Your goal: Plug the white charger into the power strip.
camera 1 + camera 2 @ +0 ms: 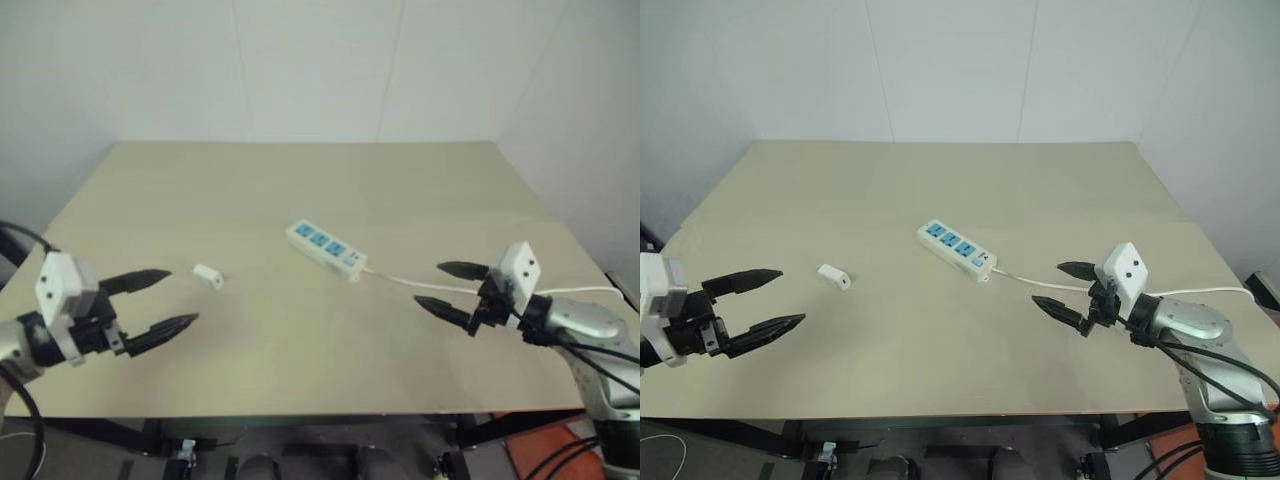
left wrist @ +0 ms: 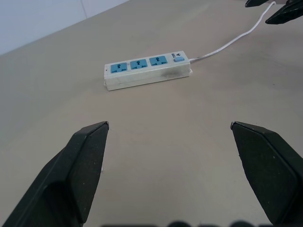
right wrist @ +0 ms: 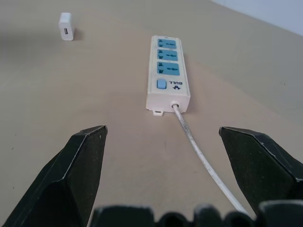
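Power strip (image 1: 957,245) found lying flat near the centre of the beige worktop (image 1: 940,180), three blue socket faces turned up. Long axis set diagonally: far end angled toward the robot's left, near end toward its right. Switch end (image 3: 162,84) and cord outlet located at the near, right-hand end. Thin white cord (image 1: 1040,282) seen leaving that end, running on toward the right side of the worktop and passing beneath the right pincer.

White charger (image 1: 834,276) found lying on its side on the worktop, to the left of the power strip and somewhat nearer the robot, well apart from it and not plugged in. Long axis roughly parallel with the strip's diagonal. One small dark port noted on the end face turned toward the right wrist camera (image 3: 66,31). Direction of the prongs could not be told.

Left pincer (image 1: 768,299) held above the worktop, left of the charger and farther still from the strip, fingers spread wide, nothing between them, pointed toward the strip.

Right pincer (image 1: 1063,286) held above the worktop to the right of the strip's cord end, fingers spread wide and empty, aimed along the cord toward the strip.
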Tool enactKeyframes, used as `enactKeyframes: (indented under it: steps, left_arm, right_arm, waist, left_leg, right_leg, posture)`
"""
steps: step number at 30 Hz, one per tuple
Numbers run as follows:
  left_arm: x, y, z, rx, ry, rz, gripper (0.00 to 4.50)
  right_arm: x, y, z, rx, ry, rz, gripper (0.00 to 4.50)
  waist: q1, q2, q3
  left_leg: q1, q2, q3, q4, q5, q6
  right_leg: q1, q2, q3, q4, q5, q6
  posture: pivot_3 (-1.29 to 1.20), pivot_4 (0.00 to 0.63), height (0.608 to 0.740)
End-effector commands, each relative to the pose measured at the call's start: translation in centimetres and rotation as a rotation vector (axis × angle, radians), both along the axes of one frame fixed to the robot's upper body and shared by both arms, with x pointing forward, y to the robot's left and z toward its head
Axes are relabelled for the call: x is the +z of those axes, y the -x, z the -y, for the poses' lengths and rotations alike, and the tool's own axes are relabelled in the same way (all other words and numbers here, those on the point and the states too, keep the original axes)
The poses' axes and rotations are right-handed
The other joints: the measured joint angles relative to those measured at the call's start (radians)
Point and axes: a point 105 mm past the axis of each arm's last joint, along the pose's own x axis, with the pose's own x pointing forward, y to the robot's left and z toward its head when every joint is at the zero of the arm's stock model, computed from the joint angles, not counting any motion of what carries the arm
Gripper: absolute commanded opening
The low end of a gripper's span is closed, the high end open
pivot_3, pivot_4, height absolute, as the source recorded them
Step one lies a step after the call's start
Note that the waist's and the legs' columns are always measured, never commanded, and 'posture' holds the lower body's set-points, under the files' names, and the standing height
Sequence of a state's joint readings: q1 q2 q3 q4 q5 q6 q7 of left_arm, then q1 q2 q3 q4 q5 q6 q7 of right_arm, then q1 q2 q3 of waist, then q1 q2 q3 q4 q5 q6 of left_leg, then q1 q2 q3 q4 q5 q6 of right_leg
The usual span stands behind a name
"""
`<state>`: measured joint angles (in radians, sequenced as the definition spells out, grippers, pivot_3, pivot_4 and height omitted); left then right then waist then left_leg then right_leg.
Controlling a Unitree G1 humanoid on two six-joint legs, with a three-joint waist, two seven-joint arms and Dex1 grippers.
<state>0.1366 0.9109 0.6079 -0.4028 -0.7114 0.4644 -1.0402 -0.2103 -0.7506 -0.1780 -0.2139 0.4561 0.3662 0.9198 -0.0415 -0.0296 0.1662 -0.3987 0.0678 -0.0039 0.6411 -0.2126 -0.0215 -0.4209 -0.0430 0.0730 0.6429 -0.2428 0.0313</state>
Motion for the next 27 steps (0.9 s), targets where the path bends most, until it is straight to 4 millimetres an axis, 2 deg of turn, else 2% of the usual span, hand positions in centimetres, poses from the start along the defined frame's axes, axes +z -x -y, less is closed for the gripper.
enactKeyframes:
  steps: [1, 16, 19, 22, 27]
  left_arm:
    - [0.9, 0.1, 0.2, -0.007, -0.002, 0.048, 4.5]
    - [0.7, -0.2, 0.7, -0.013, 0.008, 0.067, 4.5]
    - [1.0, -0.2, 1.2, -0.035, 0.01, 0.078, 4.5]
    - [1.3, -0.5, 1.9, -0.066, 0.016, 0.091, 4.5]
    - [1.4, -0.9, 2.9, -0.102, 0.037, 0.098, 4.5]
  right_arm:
    - [1.8, 0.1, 0.4, 0.002, 0.004, 0.062, 4.47]
    - [1.7, 0.0, -0.1, 0.009, 0.006, 0.067, 4.47]
    - [1.0, -1.5, -0.5, -0.091, -0.009, 0.096, 4.47]
    - [0.2, -3.5, -2.0, -0.158, -0.055, 0.122, 4.47]
    - [-1.7, -5.6, -4.4, -0.153, -0.038, 0.121, 4.47]
  waist:
    - [0.0, 0.0, 0.0]
    - [0.0, 0.0, 0.0]
    - [-0.002, 0.0, 0.0]
    - [-0.004, 0.0, 0.0]
    - [-0.003, 0.0, 0.0]
  left_leg:
    - [0.0, 0.0, 0.0, 0.0, 0.0, 0.0]
    - [0.0, 0.0, 0.0, 0.0, 0.0, 0.0]
    - [0.0, 0.0, 0.0, 0.0, 0.0, 0.0]
    - [0.0, 0.0, 0.0, 0.0, 0.0, 0.0]
    - [0.0, 0.0, 0.0, 0.0, 0.0, 0.0]
  right_leg:
    - [0.0, 0.0, 0.0, 0.0, 0.0, 0.0]
    - [0.0, 0.0, 0.0, 0.0, 0.0, 0.0]
    - [0.0, 0.0, 0.0, 0.0, 0.0, 0.0]
    - [0.0, 0.0, 0.0, 0.001, 0.0, 0.0]
    - [0.0, 0.0, 0.001, 0.001, 0.003, -0.005]
  posture:
    - [0.0, 0.15, 0.74]
    - [0.0, 0.15, 0.74]
    - [0.0, 0.15, 0.74]
    - [0.0, 0.15, 0.74]
    - [0.0, 0.15, 0.74]
